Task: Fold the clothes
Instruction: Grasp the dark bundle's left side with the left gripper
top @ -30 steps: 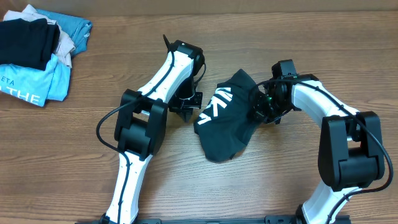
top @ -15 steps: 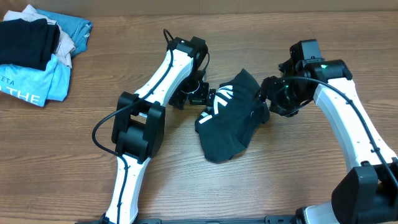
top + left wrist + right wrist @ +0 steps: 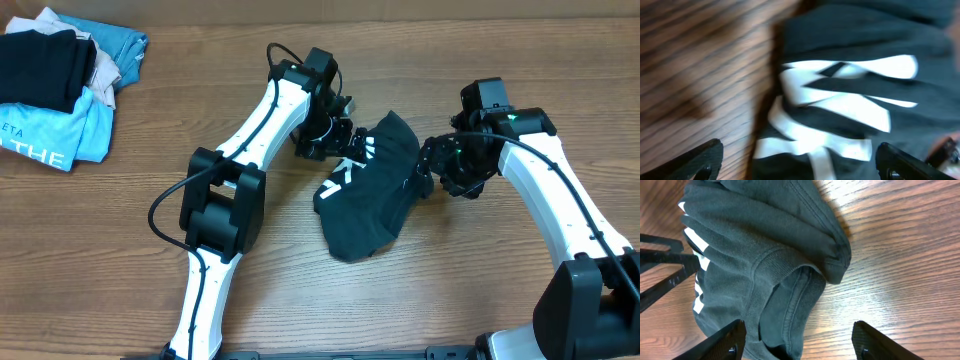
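The clothes (image 3: 370,195) lie crumpled in the middle of the table, a dark navy-teal garment with white lettering (image 3: 840,107) facing up on its left side. My left gripper (image 3: 340,135) hovers over the garment's upper left edge, open, with nothing between its fingers (image 3: 695,162). Seen from the left wrist, the lettered part fills the space below the jaws. My right gripper (image 3: 430,170) stands open at the garment's right edge. The right wrist view shows the ribbed collar and hem (image 3: 790,295) just ahead of its fingers (image 3: 722,342), which hold nothing.
A pile of other garments sits at the far left corner: a black folded one (image 3: 40,65), a light-blue shirt with white print (image 3: 45,135) and a teal piece (image 3: 115,45). Wooden tabletop (image 3: 120,250) surrounds the clothes.
Both grippers have opened and let go of the clothes. The left gripper moved up and right over the garment's top edge. The right arm rose and moved slightly to the right.
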`<action>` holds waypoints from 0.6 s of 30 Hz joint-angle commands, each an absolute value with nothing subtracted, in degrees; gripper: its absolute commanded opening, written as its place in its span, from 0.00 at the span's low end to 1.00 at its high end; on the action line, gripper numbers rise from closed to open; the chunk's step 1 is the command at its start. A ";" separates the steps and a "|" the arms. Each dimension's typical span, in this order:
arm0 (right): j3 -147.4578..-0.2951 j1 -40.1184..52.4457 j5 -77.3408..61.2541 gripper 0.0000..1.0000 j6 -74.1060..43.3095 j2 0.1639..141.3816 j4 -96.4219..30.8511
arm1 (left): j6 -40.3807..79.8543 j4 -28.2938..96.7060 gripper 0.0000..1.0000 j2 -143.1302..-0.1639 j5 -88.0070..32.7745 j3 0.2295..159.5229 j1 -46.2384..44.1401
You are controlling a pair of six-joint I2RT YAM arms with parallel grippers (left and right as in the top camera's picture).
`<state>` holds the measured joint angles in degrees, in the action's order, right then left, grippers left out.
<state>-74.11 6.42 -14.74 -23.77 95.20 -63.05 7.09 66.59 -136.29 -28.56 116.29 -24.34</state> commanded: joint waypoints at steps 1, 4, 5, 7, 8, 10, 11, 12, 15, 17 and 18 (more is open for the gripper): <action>-73.43 6.26 -14.17 0.72 -24.05 95.26 -63.18 | 0.62 66.15 1.00 -134.63 -37.45 116.95 -24.45; -73.43 6.26 -14.20 0.72 -24.08 95.26 -63.35 | -0.25 66.24 1.00 -134.69 -37.87 116.68 -25.08; -73.43 6.26 -14.24 0.72 -24.08 95.26 -63.48 | -0.21 66.48 1.00 -134.72 -36.47 116.38 -25.41; -73.43 6.26 -14.31 0.73 -24.08 95.26 -63.51 | -0.25 66.57 1.00 -134.74 -35.35 114.93 -26.70; -73.43 6.26 -14.83 0.72 -24.08 95.26 -63.46 | -0.23 66.04 1.00 -134.74 -35.35 114.21 -27.14; -73.43 6.26 -15.53 0.72 -24.05 95.26 -63.53 | 1.13 64.75 1.00 -134.74 -34.24 112.57 -27.64; -73.43 6.26 -15.51 0.72 -24.05 95.26 -63.53 | 2.35 64.01 1.00 -134.74 -33.08 111.39 -27.68; -73.43 6.26 -15.51 0.72 -24.05 95.26 -63.53 | 2.35 63.72 1.00 -134.74 -33.04 110.67 -27.68; -73.43 6.26 -15.53 0.72 -24.05 95.26 -63.51 | 2.68 62.46 1.00 -134.74 -33.06 108.38 -27.79; -73.43 6.26 -15.53 0.72 -24.05 95.26 -63.48 | 2.79 62.13 1.00 -134.74 -33.04 106.59 -28.08; -73.43 6.26 -15.53 0.72 -24.08 95.26 -63.44 | 2.92 61.56 1.00 -134.74 -33.19 105.82 -28.27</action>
